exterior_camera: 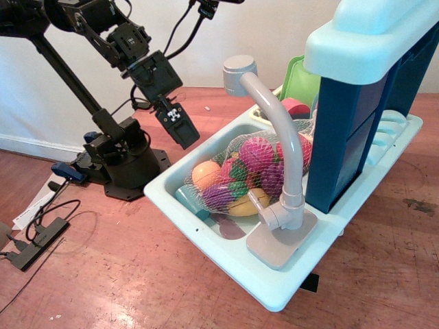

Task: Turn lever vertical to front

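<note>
We see a wooden table (137, 274) filling the lower half of the view, with a toy kitchen sink unit (226, 253) in pale mint resting on it toward 4 o'clock. A dark blue cabinet (350, 130) with a mint top rises at 2 o'clock. At 10 o'clock stands the black robot arm (103, 27) on its round base (127, 164), well apart from the faucet. Inside the basin we find a net bag of plastic fruit (247, 171), pink, purple, orange and yellow. The tall curved grey spout (285, 130) arches over that bag, its round cap at 12 o'clock. Its flat grey base plate (278, 243) sits on the sink's front rim. The gripper (182, 130) hangs at about 10 o'clock from the bag, above the sink's left corner; we cannot tell whether its fingers are apart or together. The lever (267, 216), a stubby grey peg, juts from the faucet's lower collar toward 9 o'clock, just beside the bag.
</note>
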Available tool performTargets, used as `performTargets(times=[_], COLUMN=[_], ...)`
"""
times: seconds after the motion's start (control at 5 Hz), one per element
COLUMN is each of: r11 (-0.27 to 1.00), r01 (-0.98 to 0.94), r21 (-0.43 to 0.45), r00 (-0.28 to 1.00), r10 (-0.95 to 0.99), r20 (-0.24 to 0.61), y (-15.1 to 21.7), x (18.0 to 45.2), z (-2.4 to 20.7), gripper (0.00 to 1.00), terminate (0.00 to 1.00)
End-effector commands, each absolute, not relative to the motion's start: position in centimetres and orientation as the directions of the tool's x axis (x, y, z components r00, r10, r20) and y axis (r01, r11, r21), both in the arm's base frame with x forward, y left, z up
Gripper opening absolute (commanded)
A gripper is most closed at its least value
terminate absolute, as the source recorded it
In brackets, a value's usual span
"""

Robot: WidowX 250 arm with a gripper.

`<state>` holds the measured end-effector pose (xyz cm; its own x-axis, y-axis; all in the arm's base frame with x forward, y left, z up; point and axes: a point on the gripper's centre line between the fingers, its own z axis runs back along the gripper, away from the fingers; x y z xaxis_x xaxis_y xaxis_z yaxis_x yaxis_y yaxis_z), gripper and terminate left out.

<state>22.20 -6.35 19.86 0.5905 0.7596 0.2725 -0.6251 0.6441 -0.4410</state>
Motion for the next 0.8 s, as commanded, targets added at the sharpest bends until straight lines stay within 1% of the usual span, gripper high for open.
performTargets(times=[0.0, 0.4, 0.6], r11=[0.65, 0.65, 0.65], r01=[-0.612, -0.612, -0.612], r21=[-0.451, -0.451, -0.451], r00=[0.594, 0.594, 0.594], r10=[0.754, 0.754, 0.754], r20=[0.28, 0.28, 0.28], y=[-6.31, -6.31, -6.31], x=[22.38, 22.38, 22.38], z=[20.23, 20.23, 20.23], gripper=[1.0, 1.0, 1.0], terminate=[0.0, 0.0, 1.0])
